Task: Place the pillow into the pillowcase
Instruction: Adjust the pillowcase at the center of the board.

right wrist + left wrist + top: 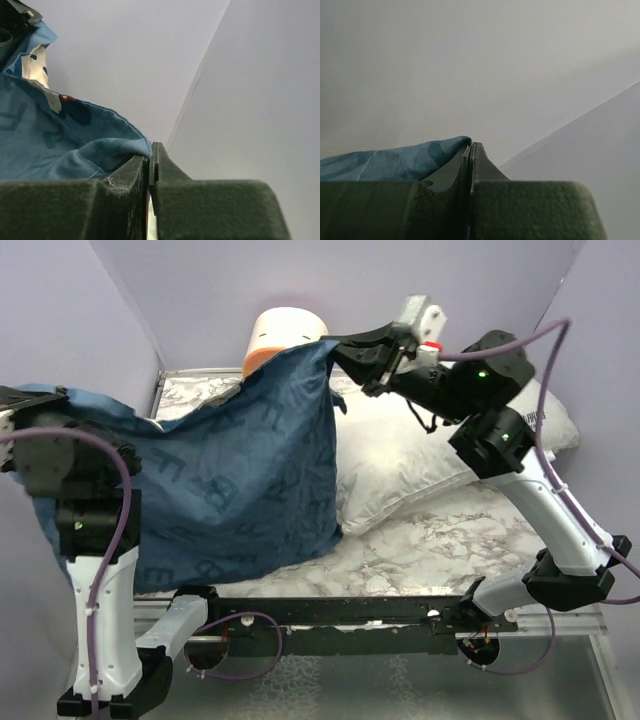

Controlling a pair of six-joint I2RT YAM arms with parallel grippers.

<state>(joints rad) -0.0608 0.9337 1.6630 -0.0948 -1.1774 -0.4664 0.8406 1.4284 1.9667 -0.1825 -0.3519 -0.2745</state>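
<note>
- Pillow (430, 465) lies flat on the marbled desk (450, 540) at about 2 o'clock in the top view. Its left end is tucked beneath the hanging pillowcase (240, 470) and not visibly inside it.
- Pillowcase hangs as a raised sheet from 9 o'clock to 12 o'clock, with its lower edge draped on the desk.
- Risk: each pincer nips only a thin bit of hem, so a hard pull could tear the cloth free and drop it.
- Risk: I cannot tell whether one layer or both are pinched. If both are, the mouth would not open over the pillow.
- Risk: with both pincers busy, nothing steadies the pillow. Dragging cloth could shove it toward the cream-and-orange cylinder (285, 330) at 12 o'clock.
- Left pincer (471, 146) is clenched on a blue fold, held high at the 9 o'clock edge atop an upright arm.
- Right pincer (151, 145) is clenched on the stitched hem. Its arm folds at the elbow and reaches over the pillow toward 12 o'clock.
</note>
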